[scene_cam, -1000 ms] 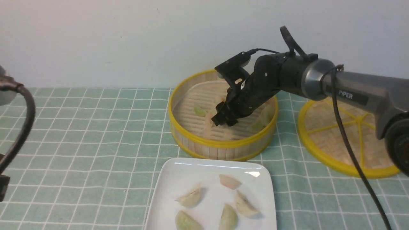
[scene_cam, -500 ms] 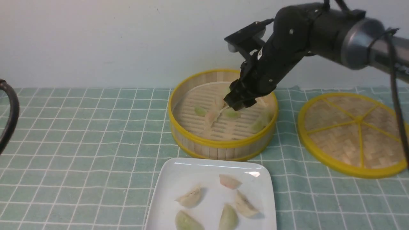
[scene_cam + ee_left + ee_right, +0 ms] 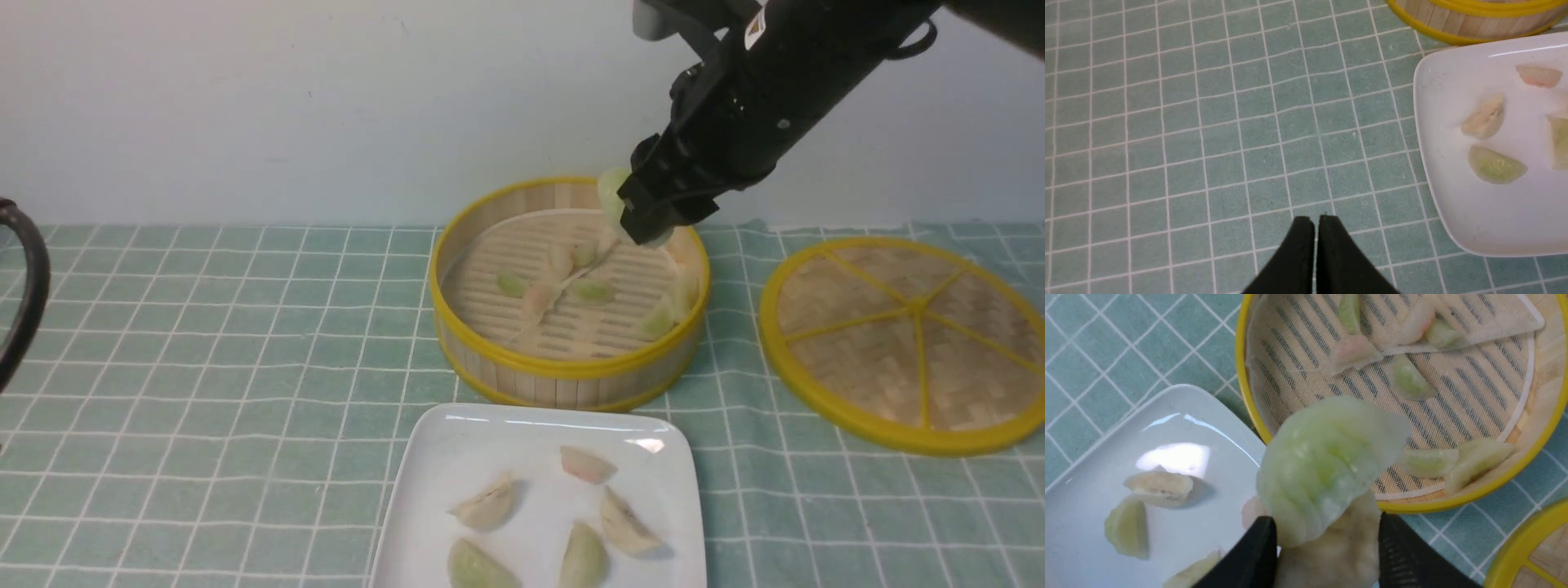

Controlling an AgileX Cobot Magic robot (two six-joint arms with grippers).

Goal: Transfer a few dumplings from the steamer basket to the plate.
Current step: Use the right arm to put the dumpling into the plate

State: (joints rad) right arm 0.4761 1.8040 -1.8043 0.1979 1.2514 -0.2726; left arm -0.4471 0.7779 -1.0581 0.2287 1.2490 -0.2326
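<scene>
Five dumplings (image 3: 490, 505) lie on plate (image 3: 457, 425). Right end effector (image 3: 642, 220) clamps a green dumpling (image 3: 1327, 457) high over steamer basket (image 3: 563, 371); several more sit inside. Left end effector (image 3: 1314, 222) closed, empty, above desk (image 3: 1208, 122). Carry and release remain.

The worktop (image 3: 204, 343) cloth is muted green with a white grid. The steamer basket (image 3: 563, 382) is pale bamboo with yellow rims. The woven lid (image 3: 865, 343) is tan with a yellow rim and spokes. The plate (image 3: 457, 445) is glossy white. The dumplings (image 3: 488, 505) are beige, pale green and pinkish. The green dumpling (image 3: 1327, 457) in the right gripper's (image 3: 649, 220) black jaws is translucent.
</scene>
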